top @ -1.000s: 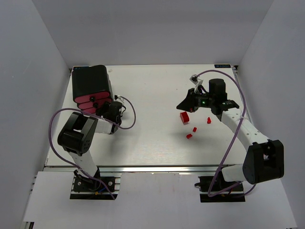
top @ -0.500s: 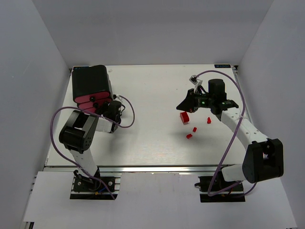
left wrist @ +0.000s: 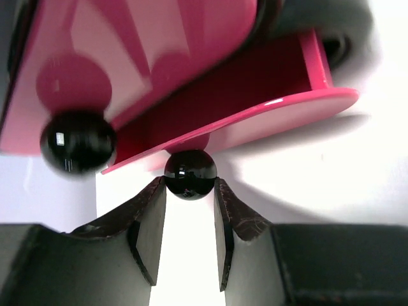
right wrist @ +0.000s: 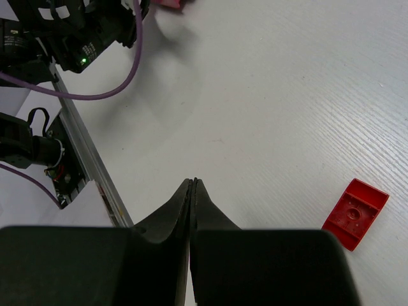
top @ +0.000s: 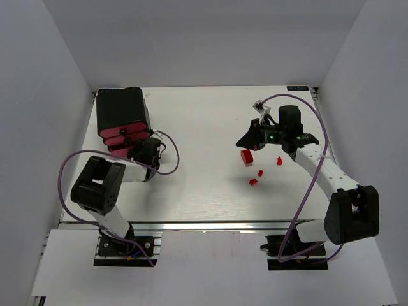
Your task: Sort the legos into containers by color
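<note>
The left gripper point(left wrist: 189, 186) is clamped on the small black knob point(left wrist: 189, 173) of the lowest drawer point(left wrist: 287, 118). In the left wrist view its two dark fingers point(left wrist: 150, 223) press the ball from nine and three o'clock. That magenta-pink drawer stands partly pulled out, its front plate tilted and its dark red inside showing at twelve o'clock of the knob; I cannot tell whether anything lies in it. At ten o'clock of the gripped knob sits a second knob point(left wrist: 78, 141), blurred and larger in view, on the drawer above point(left wrist: 140, 44). From the top camera the drawers sit stacked in a glossy black housing point(top: 120, 111) at about ten o'clock on the white table point(top: 204, 115), with the left arm reaching up to its near face. The right gripper point(right wrist: 192, 185) is pressed together with nothing between its fingers and hangs above bare tabletop. In its wrist view a flat red brick point(right wrist: 356, 212) lies at four o'clock of the tips, apart from them. From above, four red legos lie at about three o'clock on the table. The largest point(top: 246, 157) is just at six o'clock of that gripper's tip. Two small ones point(top: 260, 173) point(top: 253, 182) lie farther toward five o'clock, and one point(top: 279, 160) lies toward four. No green or yellow bricks can be made out.
</note>
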Robot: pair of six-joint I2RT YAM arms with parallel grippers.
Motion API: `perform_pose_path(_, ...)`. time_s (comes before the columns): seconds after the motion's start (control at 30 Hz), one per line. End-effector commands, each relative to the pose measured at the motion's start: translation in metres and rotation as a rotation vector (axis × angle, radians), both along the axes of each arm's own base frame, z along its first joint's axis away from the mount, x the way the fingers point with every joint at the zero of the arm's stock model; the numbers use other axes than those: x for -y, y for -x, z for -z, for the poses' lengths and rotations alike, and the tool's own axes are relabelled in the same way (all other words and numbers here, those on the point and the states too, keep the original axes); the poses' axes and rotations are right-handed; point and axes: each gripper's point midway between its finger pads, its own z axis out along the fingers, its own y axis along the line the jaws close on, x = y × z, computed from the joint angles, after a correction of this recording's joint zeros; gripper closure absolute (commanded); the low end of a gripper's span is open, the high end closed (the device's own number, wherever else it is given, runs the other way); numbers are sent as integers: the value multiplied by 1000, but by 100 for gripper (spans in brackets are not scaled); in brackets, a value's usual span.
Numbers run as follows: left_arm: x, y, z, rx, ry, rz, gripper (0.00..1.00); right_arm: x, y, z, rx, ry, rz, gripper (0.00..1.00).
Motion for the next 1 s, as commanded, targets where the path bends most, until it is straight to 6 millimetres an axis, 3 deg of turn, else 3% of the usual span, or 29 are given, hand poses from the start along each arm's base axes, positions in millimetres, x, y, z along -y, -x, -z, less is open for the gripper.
perform_pose_path(0.0,2,14,-17,56,67,-24,89,-3,1,-20,62,-26,-24,100)
perform_pose_path(0.23,2,39,-19,-5,83,-31,99,-2,5,-29,81,-39,-22,100)
perform_pose_path(0.4,9,47,-24,0,134,-2,97,-2,6,-32,89,-43,-26,100)
perform_pose_path(0.47,10,48,-24,-5,143,-1,72,-2,7,-32,89,-44,-29,100)
perform_pose_path(0.5,10,48,-25,-7,146,-4,64,-2,6,-32,90,-43,-28,100)
perform_pose_path(0.6,15,46,-26,-24,173,-4,52,-3,7,-30,98,-37,-47,100)
perform_pose_path(0.63,17,44,-28,-20,190,0,51,-3,7,-28,113,-27,-61,83)
perform_pose_path(0.7,24,42,-36,-5,232,26,49,-4,8,-26,115,-20,-79,65)
perform_pose_path(0.73,26,42,-38,-1,253,28,49,-2,6,-24,129,-12,-85,51)
perform_pose_path(0.83,40,42,-58,44,345,94,48,-2,6,-19,128,9,-95,39)
perform_pose_path(0.87,48,42,-66,58,375,123,48,-1,3,-18,158,29,-98,38)
perform_pose_path(0.9,52,43,-72,65,397,146,40,-1,2,-17,161,37,-98,37)
perform_pose_path(0.97,70,47,-89,87,478,229,40,2,-2,-15,172,62,-83,37)
